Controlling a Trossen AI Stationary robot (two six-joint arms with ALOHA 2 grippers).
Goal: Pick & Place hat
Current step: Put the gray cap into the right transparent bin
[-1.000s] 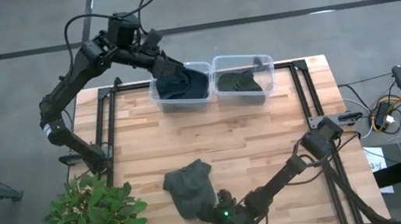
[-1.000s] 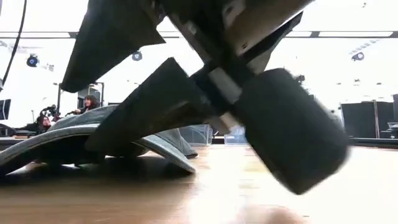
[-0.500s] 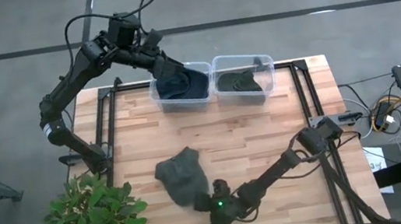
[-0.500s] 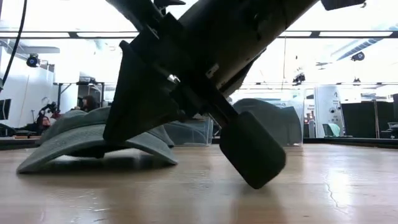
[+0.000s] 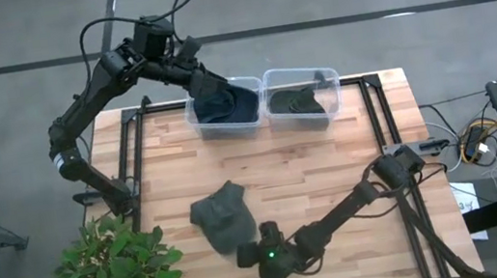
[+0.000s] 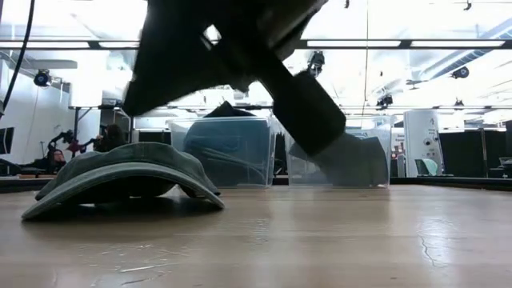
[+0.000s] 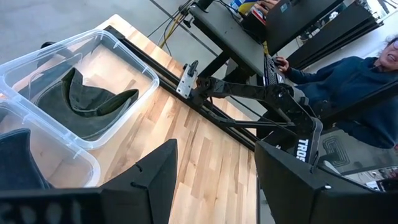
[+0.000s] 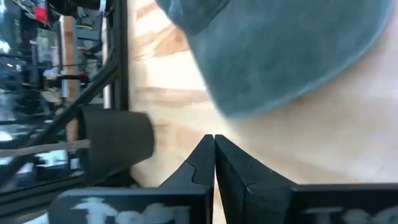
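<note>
A grey-green hat (image 5: pixel 223 218) lies on the wooden table, resting on its brim and crown edge (image 6: pixel 120 172). My right gripper (image 5: pixel 244 254) is at the hat's near right side, shut, with its fingertips (image 8: pixel 214 140) just short of the hat (image 8: pixel 280 50). A strip of bare wood shows between them. In the low view its fingers (image 6: pixel 300 104) are raised off the table. My left gripper (image 5: pixel 206 94) hangs open over the left clear bin (image 5: pixel 200 124) at the far edge, with nothing between its fingers (image 7: pixel 214 149).
Two clear bins stand at the far edge. The left one holds a dark hat (image 5: pixel 232 107) and the right one a dark green hat (image 5: pixel 300 101). Black frame rails (image 5: pixel 135 165) run along both table sides. A potted plant (image 5: pixel 116 270) is at the near left corner. A person (image 7: pixel 354 74) sits beyond the table.
My right gripper has shut, moved toward the table's far edge and risen off the tabletop. The hat has slid a little toward the left and far edges, and now lies flat on the table, clear of the fingers.
</note>
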